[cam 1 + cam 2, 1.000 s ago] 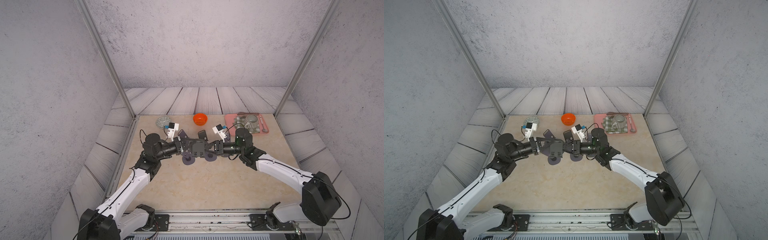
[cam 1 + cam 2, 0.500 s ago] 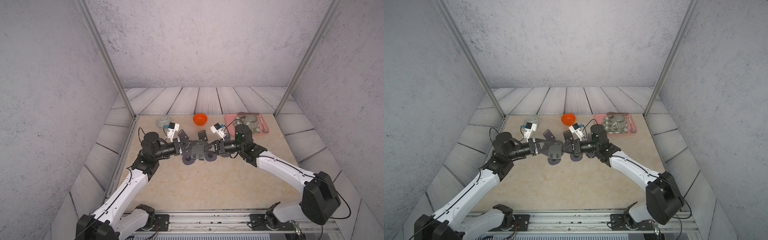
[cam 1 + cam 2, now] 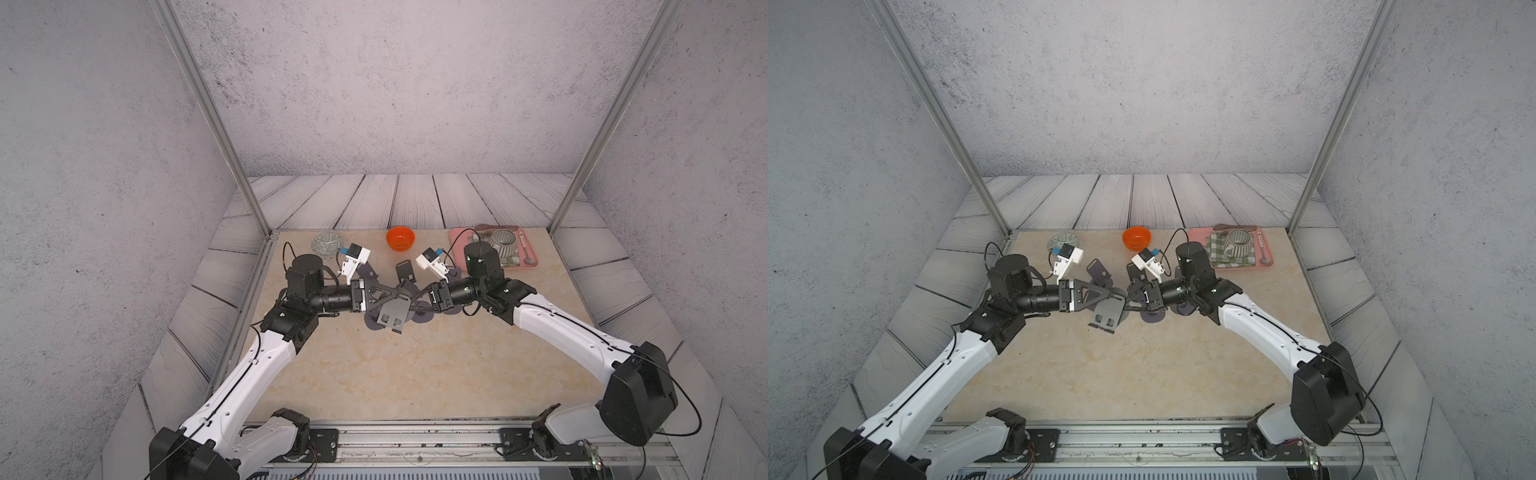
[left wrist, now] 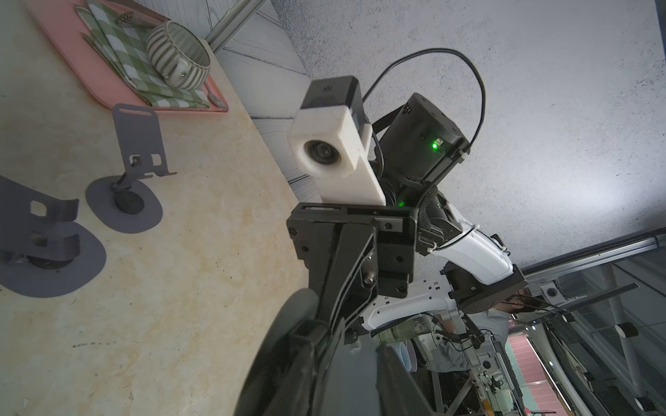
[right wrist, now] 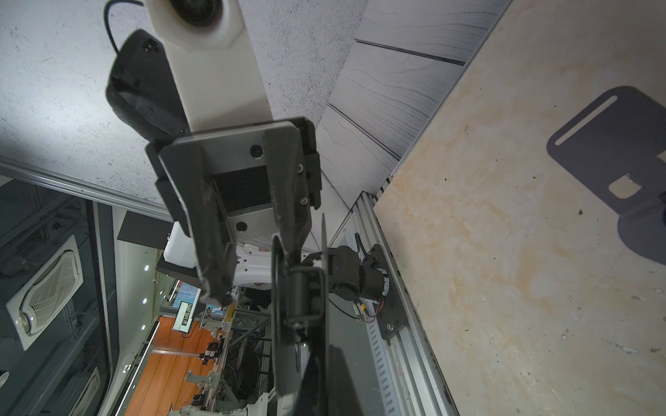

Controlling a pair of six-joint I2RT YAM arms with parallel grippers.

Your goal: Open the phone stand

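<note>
A dark grey phone stand (image 3: pixel 390 318) (image 3: pixel 1106 316) hangs above the table's middle between my two grippers, its plate tilted downward. My right gripper (image 3: pixel 412 302) (image 3: pixel 1128 307) is shut on the stand from the right. In the left wrist view the right gripper (image 4: pixel 331 320) has its fingers pinched together on it. My left gripper (image 3: pixel 401 294) (image 3: pixel 1121 296) meets the stand from the left. In the right wrist view the left gripper (image 5: pixel 252 273) shows its fingers clearly apart, one beside the stand's hinge (image 5: pixel 301 288).
Other unfolded phone stands (image 3: pixel 405 270) (image 4: pixel 138 144) (image 5: pixel 612 144) sit on the table just behind the grippers. An orange bowl (image 3: pixel 400 238), a patterned dish (image 3: pixel 327 244) and a pink tray (image 3: pixel 534 262) with a striped mug (image 3: pixel 502 239) line the back edge.
My left gripper's jaws have come apart from shut. The right gripper closed a second ago and stays shut. The stand's plate now hangs lower between the grippers.
</note>
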